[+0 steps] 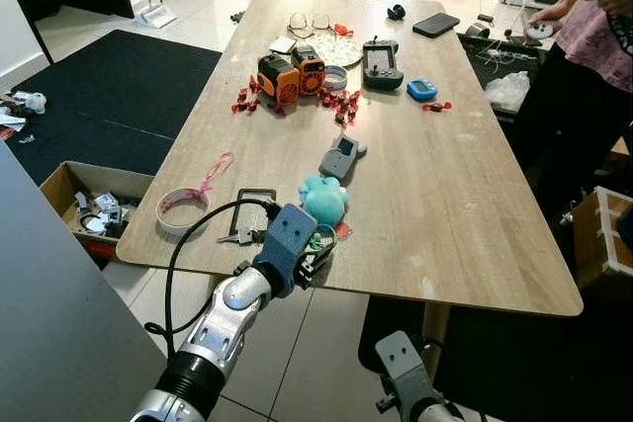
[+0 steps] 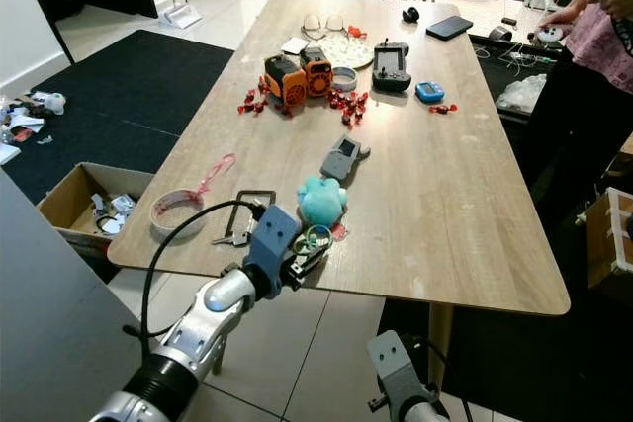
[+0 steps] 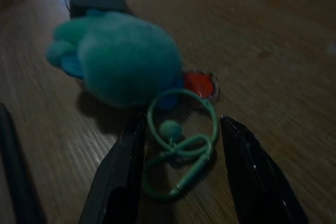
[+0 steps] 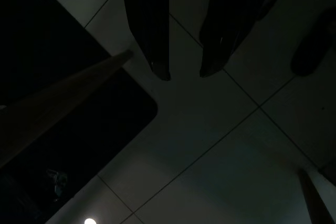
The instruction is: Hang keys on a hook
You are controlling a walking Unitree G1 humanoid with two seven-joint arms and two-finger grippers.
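Note:
A teal plush keychain (image 1: 323, 199) lies near the front edge of the wooden table (image 1: 465, 195), with a green ring and clip (image 3: 181, 142) and a small red tag attached. My left gripper (image 3: 184, 124) is open at the table edge, one black finger (image 3: 118, 177) on each side of the green ring. A set of metal keys (image 1: 237, 236) on a black rectangular clip (image 1: 255, 200) lies just left of that gripper. My right gripper (image 4: 185, 73) hangs open below the table, over the tiled floor.
A tape roll (image 1: 183, 210) and a grey remote (image 1: 341, 157) lie near the plush. Orange gadgets (image 1: 292, 74), red sweets, a controller and a phone sit farther back. A person (image 1: 593, 27) stands at the right. A cardboard box (image 1: 89, 200) is on the floor at left.

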